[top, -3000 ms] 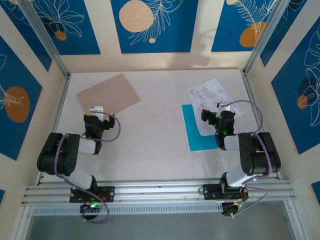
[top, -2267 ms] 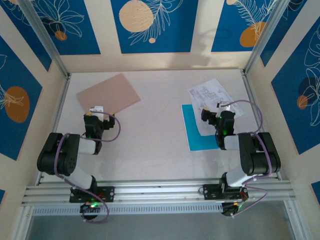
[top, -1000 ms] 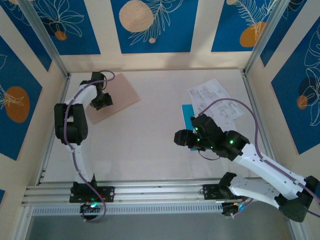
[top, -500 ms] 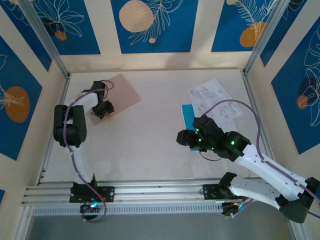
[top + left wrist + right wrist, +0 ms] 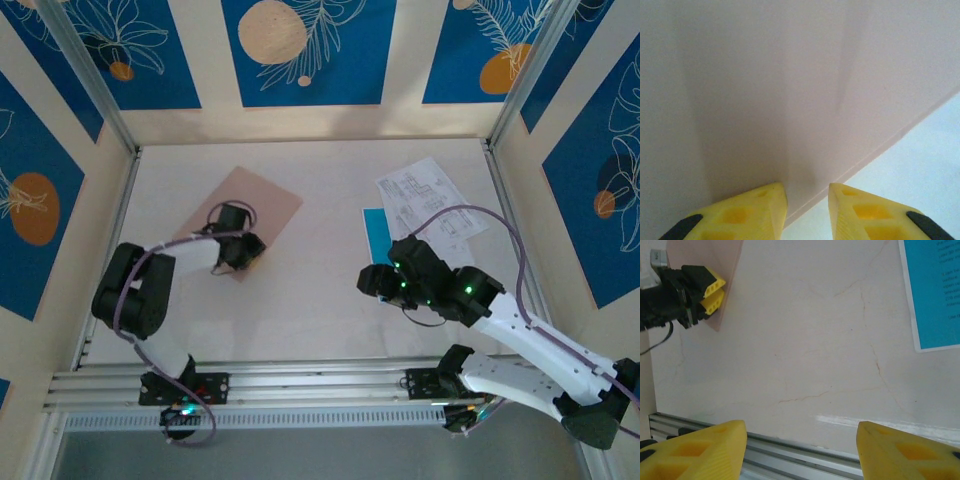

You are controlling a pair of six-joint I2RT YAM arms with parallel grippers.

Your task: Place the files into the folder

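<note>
From above, barely begun: folder [image 5: 265, 205] flat and apparently closed at the left-centre of the bench [image 5: 310, 300], left pincer [image 5: 245, 250] at its near corner, white printed files [image 5: 425, 200] and cyan sheet [image 5: 377, 225] well apart at the right, right pincer [image 5: 366, 281] near the cyan sheet. At the left wrist, yellow fingertips [image 5: 765, 200] a narrow gap apart, pointed at the folder's edge, no pinch to be made out. At the right wrist, right pincer spread wide and empty over bare bench; left to do, by this reckoning: open the cover, gather every sheet, lay all inside.
</note>
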